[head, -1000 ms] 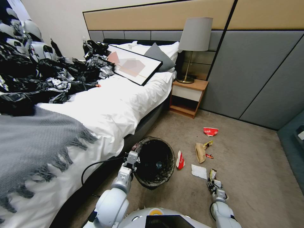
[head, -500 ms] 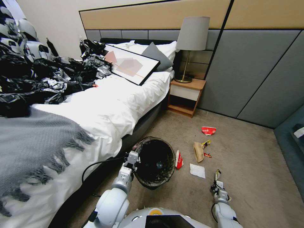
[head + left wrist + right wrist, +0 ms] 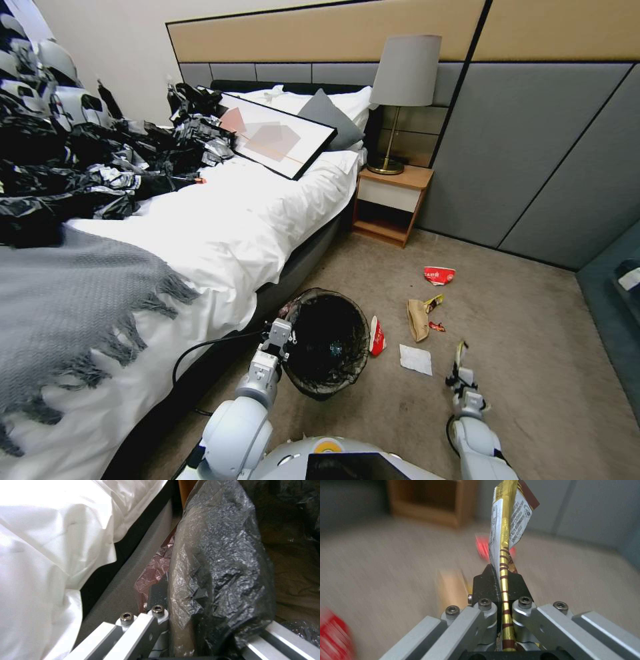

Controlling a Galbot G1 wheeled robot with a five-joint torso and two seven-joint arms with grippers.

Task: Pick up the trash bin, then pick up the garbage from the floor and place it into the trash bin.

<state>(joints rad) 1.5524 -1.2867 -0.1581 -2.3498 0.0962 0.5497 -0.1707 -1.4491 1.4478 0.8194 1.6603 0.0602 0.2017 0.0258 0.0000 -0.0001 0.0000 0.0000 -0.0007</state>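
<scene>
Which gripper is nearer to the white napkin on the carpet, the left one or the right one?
The right. The right gripper, shut on a snack wrapper, is just beside the white napkin. The left gripper grips the trash bin rim, farther off on the bin's left side.

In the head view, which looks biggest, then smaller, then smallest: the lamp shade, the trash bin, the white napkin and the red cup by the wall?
1. Trash bin, which sits nearer the camera.
2. Lamp shade.
3. White napkin.
4. Red cup, though it lies farther off.

A bedroom — bed (image 3: 220, 220), nightstand (image 3: 390, 203) (lamp (image 3: 403, 93) on it).
</scene>
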